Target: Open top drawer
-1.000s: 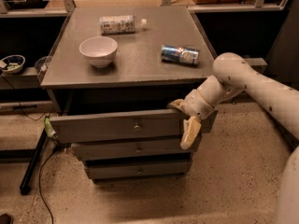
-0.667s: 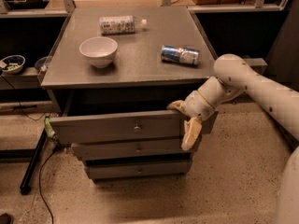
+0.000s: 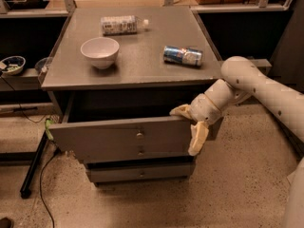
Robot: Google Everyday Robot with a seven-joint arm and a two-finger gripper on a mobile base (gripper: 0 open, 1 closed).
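Camera view, top drawer (image 3: 109, 134) ajar; fingers (image 3: 198, 138) spread astride right corner

High frontal camera looks down on top drawer (image 3: 118, 136), gripper (image 3: 189, 127) at its right end.

Tabletop (image 3: 142, 68): white bowl (image 3: 99, 51) at left; plastic bottle (image 3: 121, 24) lying at back; can (image 3: 183, 55) lying on its side, right.

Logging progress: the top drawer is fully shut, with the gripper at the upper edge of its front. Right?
No. The camera view shows the top drawer pulled partly out; the gripper is at the upper edge of its front, as said.
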